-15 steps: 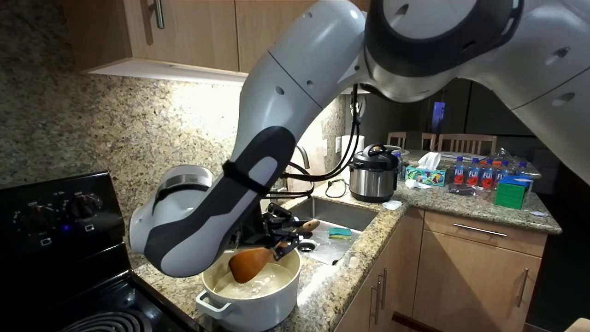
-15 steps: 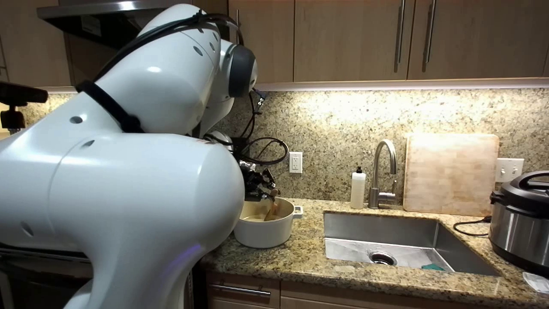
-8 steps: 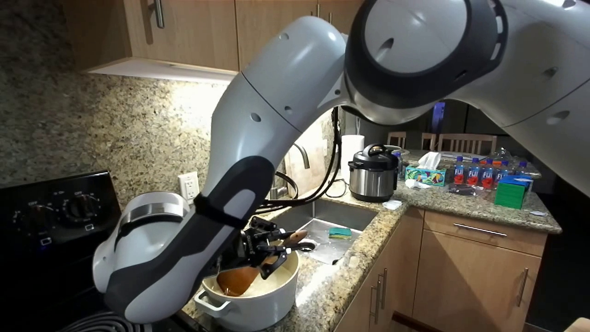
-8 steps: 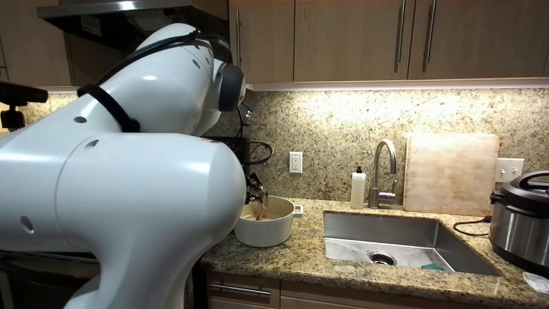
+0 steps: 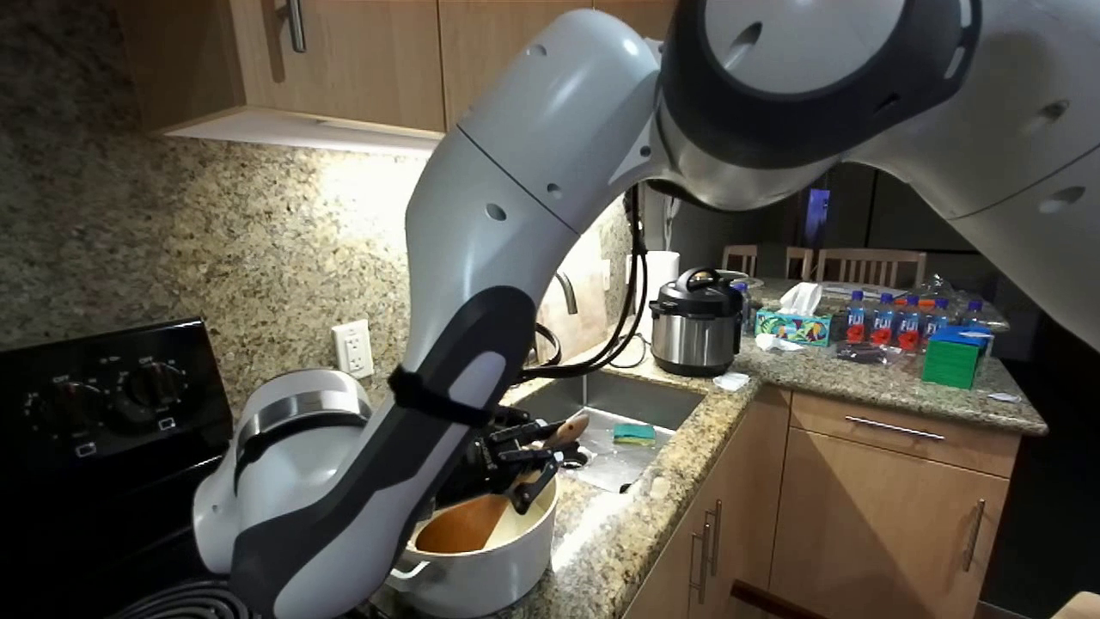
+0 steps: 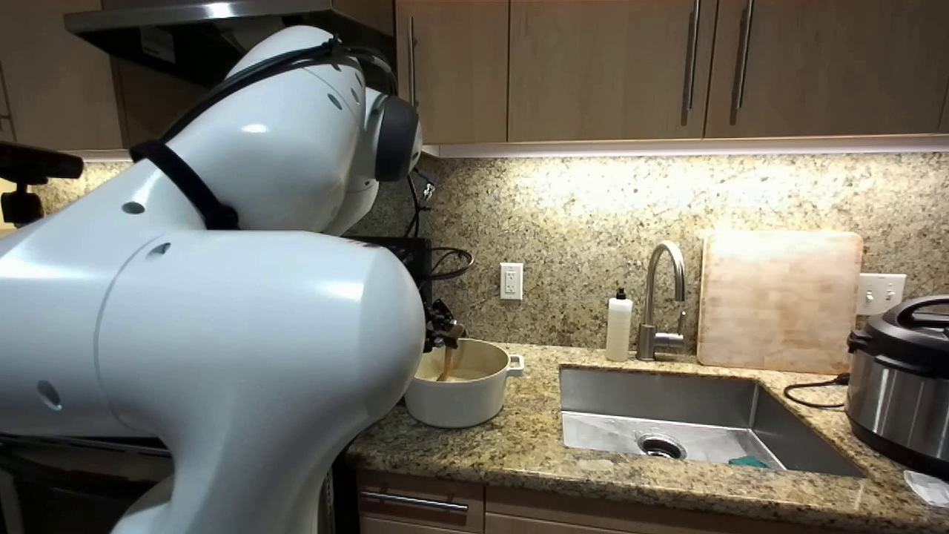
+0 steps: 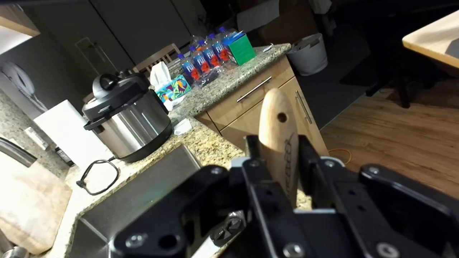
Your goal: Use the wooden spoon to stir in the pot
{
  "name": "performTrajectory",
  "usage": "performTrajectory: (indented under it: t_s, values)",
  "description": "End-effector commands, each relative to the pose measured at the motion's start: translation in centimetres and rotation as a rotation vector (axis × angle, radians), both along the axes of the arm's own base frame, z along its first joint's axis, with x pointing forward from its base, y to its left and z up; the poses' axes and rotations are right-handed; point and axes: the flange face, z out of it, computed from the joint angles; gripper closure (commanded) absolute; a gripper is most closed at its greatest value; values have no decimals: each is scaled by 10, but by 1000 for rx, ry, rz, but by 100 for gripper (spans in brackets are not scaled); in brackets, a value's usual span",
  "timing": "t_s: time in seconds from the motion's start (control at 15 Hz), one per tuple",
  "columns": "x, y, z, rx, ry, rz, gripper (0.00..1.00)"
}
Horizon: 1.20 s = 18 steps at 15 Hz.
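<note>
Black two-finger gripper (image 7: 281, 161) holds the long orange-brown wooden spoon (image 5: 464, 526), angled down into the round cream-white pot (image 5: 498, 581). I'd do slow, smallish circles so it won't bang the sides.

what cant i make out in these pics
Wooden spoon, lower edge of its bowl: hidden by the near rim of the pot in an exterior view.
Middle of the spoon's handle: hidden by the gripper in the wrist view.
The pot's stove-side handle: partly behind the arm in an exterior view.
Burner coil: cut off by the bottom edge in an exterior view.
</note>
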Motion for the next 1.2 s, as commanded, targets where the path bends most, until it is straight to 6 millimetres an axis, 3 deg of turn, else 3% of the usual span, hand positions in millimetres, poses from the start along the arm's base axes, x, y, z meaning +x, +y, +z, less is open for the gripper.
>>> performTrajectory:
  t_s: [0.0,0.27,0.47,0.73,1.13]
  values:
    - [-8,-39,18,-51,37,13,91]
    - [8,-63,18,-70,65,-57,91]
    - [23,-65,11,-72,54,-95,91]
    - [40,-50,2,-75,16,-138,91]
    - [55,-9,-7,-72,-18,-158,91]
